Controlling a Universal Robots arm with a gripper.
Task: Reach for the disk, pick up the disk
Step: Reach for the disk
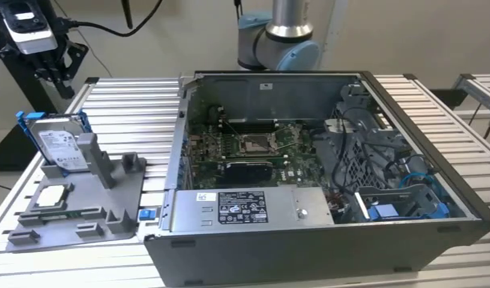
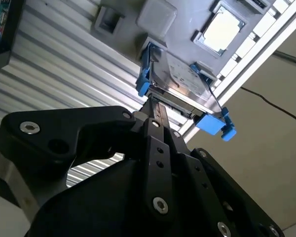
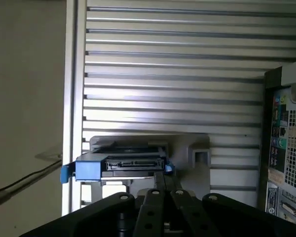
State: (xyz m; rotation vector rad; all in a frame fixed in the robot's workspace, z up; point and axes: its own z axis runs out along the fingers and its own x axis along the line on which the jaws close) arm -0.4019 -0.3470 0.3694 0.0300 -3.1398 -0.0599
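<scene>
Seems mid-reach. Places the end effector [image 3: 166, 174] above the grey fixture [image 1: 108, 198] on the bench [image 1: 125, 96], clenched shut with nothing in it, near the disk [image 1: 59, 144] but apart from it. Finds the disk standing on edge in a slot at one end of the fixture, clipped in its blue frame, untouched. Leaves contact, grasp and lift all undone.

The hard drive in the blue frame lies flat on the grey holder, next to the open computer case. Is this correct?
No: the hard drive stands on edge in the grey holder, next to the open computer case; the exterior view shows it.
</scene>
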